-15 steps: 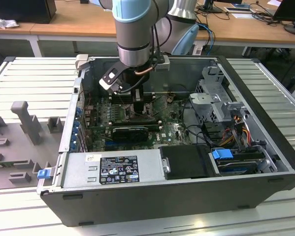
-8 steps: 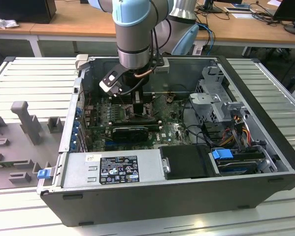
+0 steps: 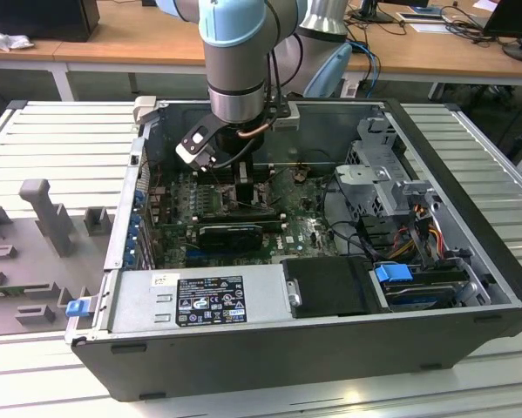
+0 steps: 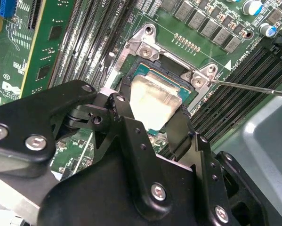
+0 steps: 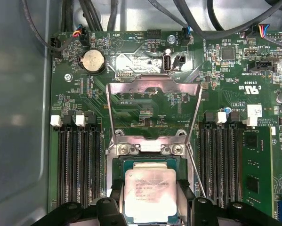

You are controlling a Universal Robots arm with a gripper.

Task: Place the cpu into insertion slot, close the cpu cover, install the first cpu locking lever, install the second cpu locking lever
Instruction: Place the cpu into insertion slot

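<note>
Gripper (image 5: 151,188) low inside open computer case (image 3: 470,287), toward exterior view's left of middle, fingers (image 4: 178,126) pressed on two opposite edges of cpu (image 5: 149,201). Cpu: flat square, silver-grey top with faint print, teal-green border, lying level within insertion slot (image 5: 148,149); full seating cannot tell. Slot rim silvery, screws at corners. Cpu cover (image 5: 154,88) raised open, green motherboard (image 5: 131,52) visible through window. Thin wire locking lever (image 4: 253,88) beside slot. Black memory slots (image 5: 79,165) flank both sides
</note>
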